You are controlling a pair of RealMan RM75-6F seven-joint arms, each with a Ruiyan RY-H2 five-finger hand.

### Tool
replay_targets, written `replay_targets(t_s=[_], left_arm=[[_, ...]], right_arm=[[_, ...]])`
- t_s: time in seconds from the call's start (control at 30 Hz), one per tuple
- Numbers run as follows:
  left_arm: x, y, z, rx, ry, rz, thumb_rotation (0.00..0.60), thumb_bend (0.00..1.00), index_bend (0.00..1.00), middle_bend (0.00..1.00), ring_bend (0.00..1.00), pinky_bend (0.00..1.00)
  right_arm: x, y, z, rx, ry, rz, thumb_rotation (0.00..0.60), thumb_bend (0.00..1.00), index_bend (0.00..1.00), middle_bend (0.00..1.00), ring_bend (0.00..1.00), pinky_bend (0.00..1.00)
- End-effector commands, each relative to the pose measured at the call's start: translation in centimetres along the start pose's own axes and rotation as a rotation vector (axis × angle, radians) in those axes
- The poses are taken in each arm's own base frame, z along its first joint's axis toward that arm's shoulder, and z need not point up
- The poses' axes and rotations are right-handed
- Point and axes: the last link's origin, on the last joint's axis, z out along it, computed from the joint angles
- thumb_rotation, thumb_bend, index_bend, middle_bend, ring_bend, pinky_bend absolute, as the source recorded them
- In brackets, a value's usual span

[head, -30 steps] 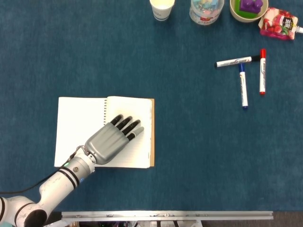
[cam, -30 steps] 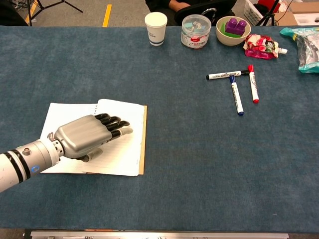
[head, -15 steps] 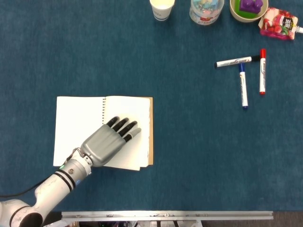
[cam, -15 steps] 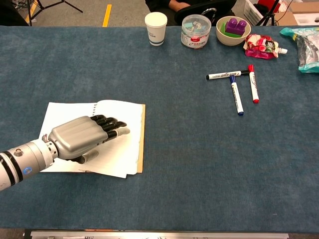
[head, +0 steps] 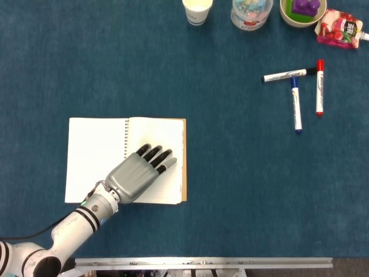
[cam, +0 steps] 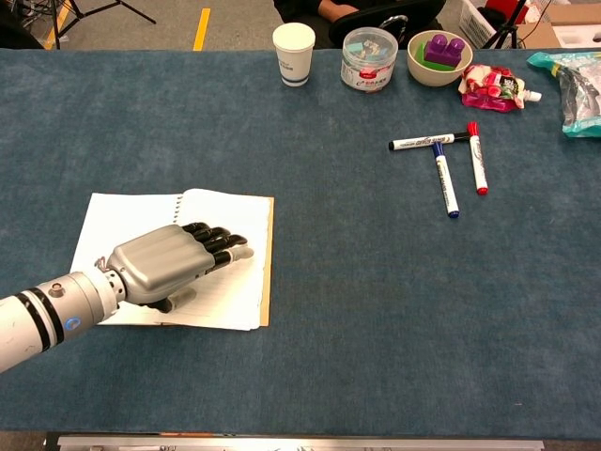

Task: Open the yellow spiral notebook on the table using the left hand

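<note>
Markers [head: 296, 92] lie well to the right of the open notebook [head: 92, 156] on the blue table [head: 230, 190]: we see a black-capped one lying crosswise, with a blue-capped and a red-capped one running toward us below its right end. Along the far edge stand a paper cup [head: 197, 10], a clear lidded tub [head: 250, 12], a bowl with a purple block [head: 302, 10] and a red-and-white snack packet [head: 340, 29]. None of these is near the notebook, and we see nothing between it and the left hand [head: 138, 175].

The chest view gives us what the head view cuts off: the whole cup [cam: 293, 40], the tub's label, a teal bag [cam: 575, 80] at the table's right edge, and the floor and a seated person beyond the far edge. It also shows the hand [cam: 169, 263] from the side, palm down on the page with the thumb tucked beneath. The head view alone shows the notebook squarely from above.

The notebook sits at the left of the table, toward the near edge, lying open and flat. Its spiral binding [head: 127, 137] runs from near to far, so the spread's long axis goes left to right; a tan cover edge shows along the right side. We see the left hand laid on the right-hand page, its fingers [head: 157, 157] extended close together and pointing up and right, gripping nothing. The right hand appears in neither view.
</note>
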Motion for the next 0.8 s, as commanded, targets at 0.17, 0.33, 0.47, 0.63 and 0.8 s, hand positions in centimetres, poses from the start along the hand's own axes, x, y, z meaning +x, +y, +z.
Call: replay_targets(t_s=[0.17,0.33,0.47,0.63,0.8], left_arm=[[0.9,-0.4,-0.7,0.009,0.026,-0.015,0.600,0.42,0.00,0.00,0.00,0.11],[2.6,-0.5,-2.3,0.001,0.073,-0.036,0.600,0.42,0.00,0.00,0.00,0.11],[3.6,-1.7,-3.6,0.039,0.116,-0.053,0.600,0.42,0.00,0.00,0.00,0.11],[4.5,-5.2,-5.5,0.164,0.176,-0.108,0.600,0.42,0.00,0.00,0.00,0.11],[4.1,-8.6,-7.7,0.291,0.208,-0.159,0.600,0.42,0.00,0.00,0.00,0.11]], right_arm=[[0.0,0.0,0.0,0.003,0.000,0.002,0.600,0.39,0.36,0.32,0.22,0.29],[-0.1,-0.2,0.1,0.008,-0.003,0.005,0.600,0.39,0.36,0.32,0.22,0.29],[-0.1,-0.1,0.2,0.007,-0.004,0.003,0.600,0.39,0.36,0.32,0.22,0.29],[0.3,0.0,0.3,0.007,-0.001,-0.006,0.600,0.39,0.36,0.32,0.22,0.29],[0.5,0.0,0.4,0.007,0.001,-0.013,0.600,0.39,0.36,0.32,0.22,0.29]])
